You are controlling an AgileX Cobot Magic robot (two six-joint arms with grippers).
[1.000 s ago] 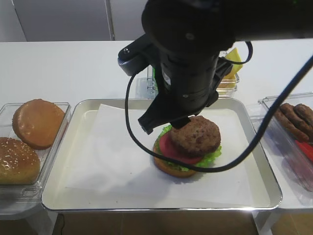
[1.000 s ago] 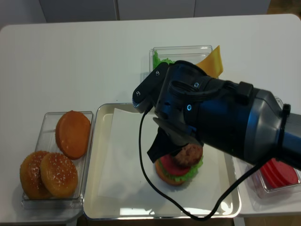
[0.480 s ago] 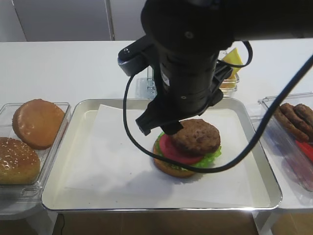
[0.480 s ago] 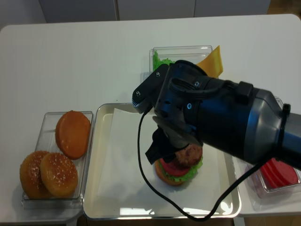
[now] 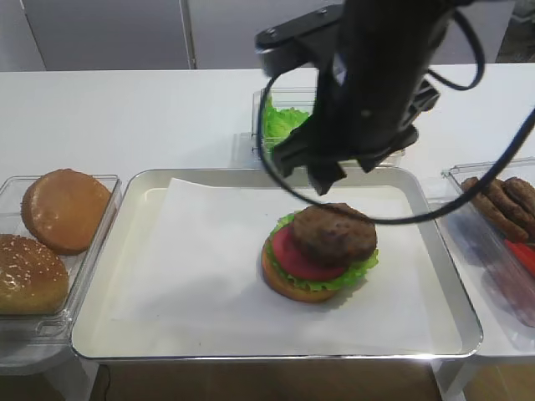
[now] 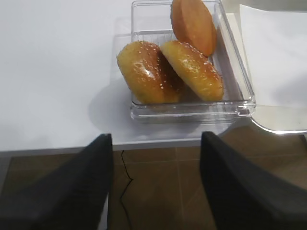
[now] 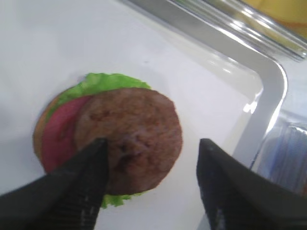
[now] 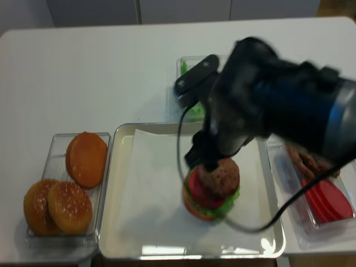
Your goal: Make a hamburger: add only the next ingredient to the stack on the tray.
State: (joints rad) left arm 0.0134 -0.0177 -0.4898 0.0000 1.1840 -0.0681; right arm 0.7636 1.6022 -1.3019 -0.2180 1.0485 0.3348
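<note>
White tabletop throughout. At left, a clear box holds tan bun tops. Left gripper hovers past the table edge, fingers apart, empty. Centre: silver tray with paper liner; on it the stack, meat patty resting on top, offset right. Right gripper hangs above the patty, fingers spread, holding nothing
</note>
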